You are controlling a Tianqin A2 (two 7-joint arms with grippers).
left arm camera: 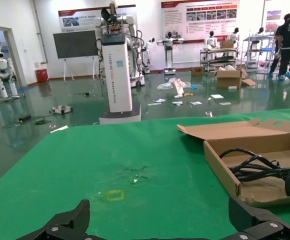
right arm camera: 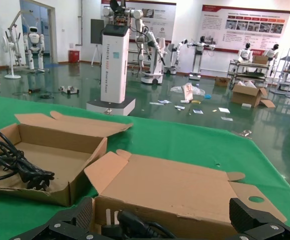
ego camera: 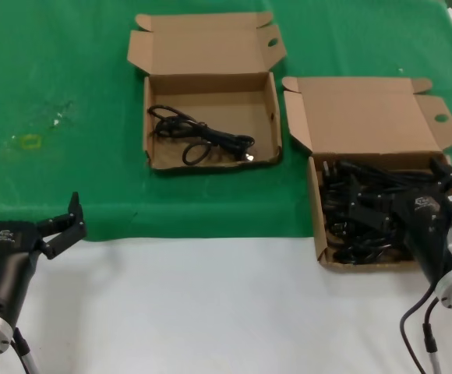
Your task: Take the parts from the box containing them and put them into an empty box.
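I see bright even overhead light, soft faint shadows, glare on glossy hall floor (left arm camera: pixel 60 130), slightly soft focus.

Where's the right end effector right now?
In the head view the right end effector is at the robot's right, over the near part of the full box, fingers open above the piled power cords; the other box sits to its left.
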